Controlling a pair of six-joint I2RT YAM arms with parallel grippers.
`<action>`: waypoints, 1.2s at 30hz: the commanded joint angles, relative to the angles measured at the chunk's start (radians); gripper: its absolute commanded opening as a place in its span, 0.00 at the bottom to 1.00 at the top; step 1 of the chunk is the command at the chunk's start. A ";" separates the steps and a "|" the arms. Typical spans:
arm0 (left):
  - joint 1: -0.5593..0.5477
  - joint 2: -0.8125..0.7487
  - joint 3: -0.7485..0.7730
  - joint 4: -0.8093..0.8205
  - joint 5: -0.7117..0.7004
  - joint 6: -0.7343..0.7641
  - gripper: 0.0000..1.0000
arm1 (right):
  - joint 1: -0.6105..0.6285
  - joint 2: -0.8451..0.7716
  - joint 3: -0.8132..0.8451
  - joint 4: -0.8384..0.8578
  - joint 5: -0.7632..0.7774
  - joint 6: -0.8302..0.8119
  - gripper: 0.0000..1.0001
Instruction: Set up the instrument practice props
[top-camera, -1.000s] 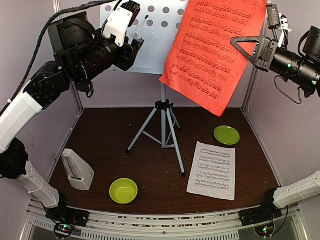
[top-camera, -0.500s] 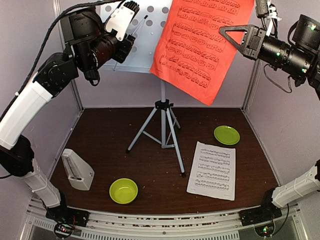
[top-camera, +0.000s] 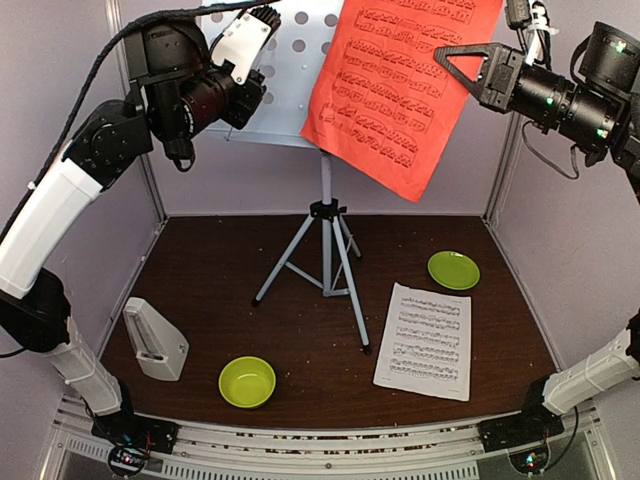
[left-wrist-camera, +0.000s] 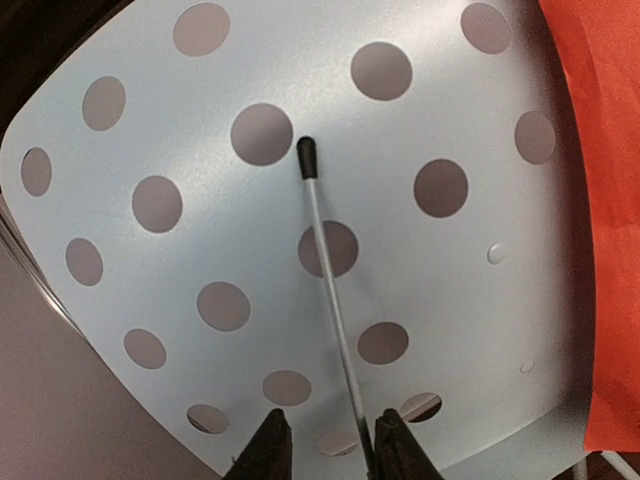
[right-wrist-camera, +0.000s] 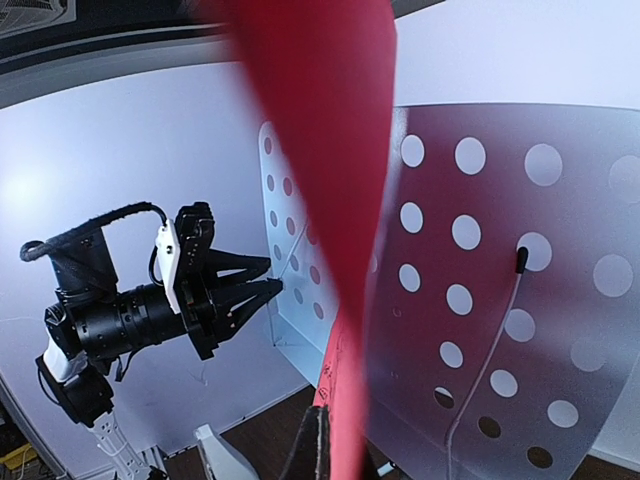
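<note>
The pale perforated music stand (top-camera: 290, 70) stands on tripod legs (top-camera: 325, 262) at the back middle. My right gripper (top-camera: 445, 58) is shut on the red sheet (top-camera: 400, 80) and holds it up against the stand's right half. In the right wrist view the sheet (right-wrist-camera: 330, 150) hangs blurred before the panel (right-wrist-camera: 560, 300). My left gripper (top-camera: 264, 90) is at the panel's left part. Its jaws stand a little apart around the thin wire page holder (left-wrist-camera: 325, 250). The white sheet (top-camera: 425, 340) lies flat on the table. The metronome (top-camera: 153, 340) stands at the front left.
A lime-green bowl (top-camera: 247, 381) sits at the front middle. A flat green plate (top-camera: 453, 270) lies right of the tripod, just behind the white sheet. Pale walls close in the dark table (top-camera: 210, 280) on the left, back and right.
My right gripper has carried the red sheet left and up, closer over the stand's panel. My left arm has shifted a little to the left, with its gripper staying at the panel's left part.
</note>
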 joint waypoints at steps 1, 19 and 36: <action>0.006 0.010 0.056 0.032 -0.020 0.007 0.25 | -0.005 0.004 0.032 0.017 0.023 -0.016 0.00; 0.006 -0.104 -0.150 0.245 0.079 -0.033 0.00 | -0.005 0.071 0.098 0.065 0.014 -0.036 0.00; 0.014 -0.100 -0.169 0.281 0.049 -0.022 0.41 | -0.005 0.184 0.231 0.070 0.013 -0.068 0.00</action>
